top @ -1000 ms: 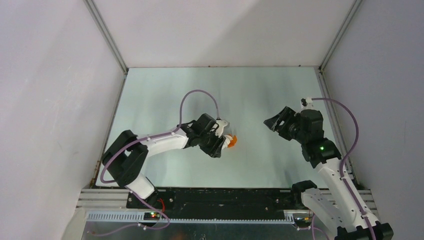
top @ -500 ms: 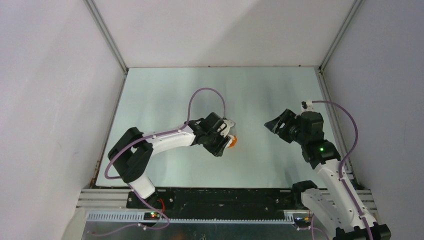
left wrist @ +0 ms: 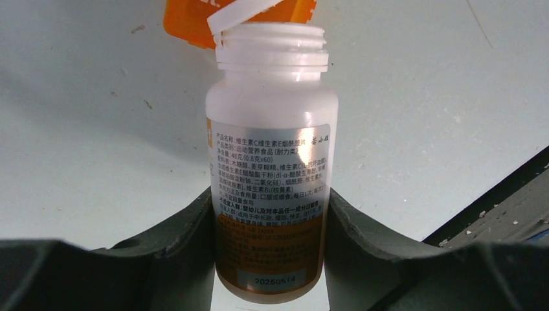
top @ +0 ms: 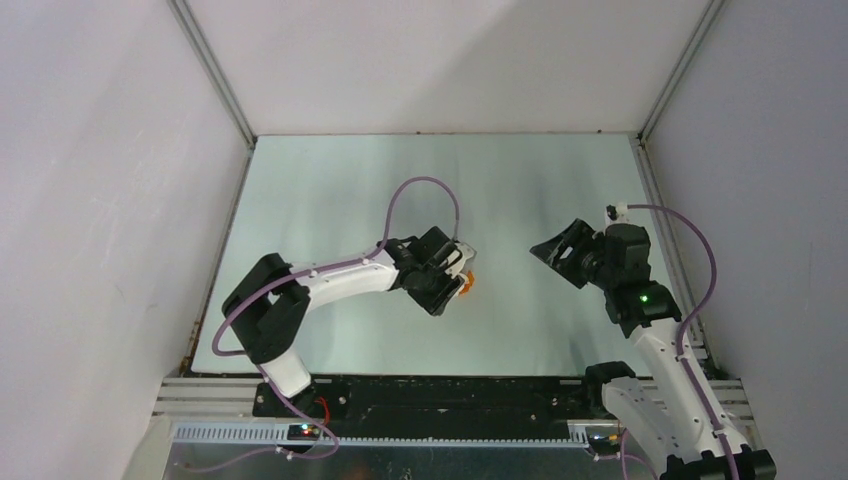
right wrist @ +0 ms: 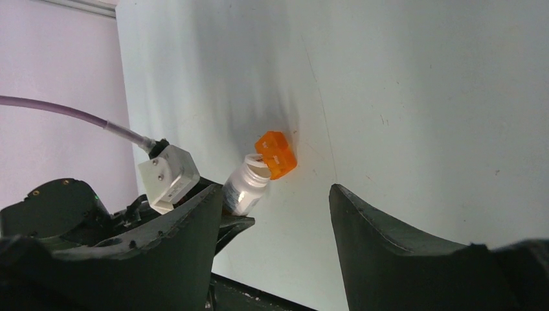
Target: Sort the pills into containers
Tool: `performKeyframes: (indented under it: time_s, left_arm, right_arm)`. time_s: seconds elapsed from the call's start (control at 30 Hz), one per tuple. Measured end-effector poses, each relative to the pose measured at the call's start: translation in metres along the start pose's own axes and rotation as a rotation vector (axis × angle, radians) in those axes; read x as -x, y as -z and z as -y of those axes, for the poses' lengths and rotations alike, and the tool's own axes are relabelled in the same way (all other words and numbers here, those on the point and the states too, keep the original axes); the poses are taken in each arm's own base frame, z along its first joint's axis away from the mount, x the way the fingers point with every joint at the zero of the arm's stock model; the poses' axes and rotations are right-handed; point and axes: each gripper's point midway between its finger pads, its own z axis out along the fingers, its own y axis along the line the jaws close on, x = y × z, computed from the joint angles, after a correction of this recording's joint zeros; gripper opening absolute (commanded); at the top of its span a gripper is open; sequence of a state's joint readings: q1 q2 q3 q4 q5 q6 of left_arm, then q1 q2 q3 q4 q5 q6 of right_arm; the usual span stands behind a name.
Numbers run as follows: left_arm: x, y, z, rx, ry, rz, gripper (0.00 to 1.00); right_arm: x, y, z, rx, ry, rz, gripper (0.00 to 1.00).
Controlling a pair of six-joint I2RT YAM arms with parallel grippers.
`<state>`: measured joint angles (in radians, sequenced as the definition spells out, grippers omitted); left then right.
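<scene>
My left gripper [left wrist: 270, 217] is shut on the lower body of the white pill bottle [left wrist: 272, 149], one finger on each side. The bottle's threaded neck is bare, with a white flap [left wrist: 241, 13] lifted at its mouth. The mouth is against the orange translucent pill box, which lies on the table. In the right wrist view the bottle [right wrist: 245, 188] leans with its mouth on the orange pill box. In the top view my left gripper [top: 452, 275] is mid-table beside the pill box. My right gripper [top: 552, 250] is open, empty and raised to the right. No pills show.
The pale green table [top: 350, 190] is walled by white panels on three sides. A black rail [top: 450, 395] runs along the near edge by the arm bases. A purple cable [top: 425, 195] loops above the left wrist.
My left wrist has turned a little, keeping the bottle at the orange pill box. My right gripper has drifted slightly down and right, still open.
</scene>
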<state>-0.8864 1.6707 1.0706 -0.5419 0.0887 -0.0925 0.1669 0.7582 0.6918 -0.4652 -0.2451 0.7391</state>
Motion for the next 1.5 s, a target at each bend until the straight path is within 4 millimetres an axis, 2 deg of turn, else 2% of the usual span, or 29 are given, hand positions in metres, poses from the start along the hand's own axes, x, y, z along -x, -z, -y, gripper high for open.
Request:
performKeyframes:
  time_s: [0.2, 0.53, 1.13, 1.5]
  left_arm:
    - [-0.005, -0.001, 0.002, 0.015, -0.029, -0.038, 0.00]
    - [0.007, 0.002, -0.003, 0.065, -0.066, -0.082, 0.00]
    - [0.003, 0.005, -0.004, 0.153, -0.142, -0.184, 0.00]
    - [0.017, 0.016, -0.008, 0.199, -0.149, -0.171, 0.00]
  right_arm:
    - [-0.001, -0.002, 0.002, 0.003, -0.030, -0.012, 0.66]
    - [-0.007, -0.005, 0.008, -0.001, -0.060, -0.028, 0.66]
    - [-0.010, -0.006, 0.013, -0.006, -0.071, -0.039, 0.66]
    - [-0.010, -0.006, 0.014, -0.007, -0.072, -0.036, 0.66]
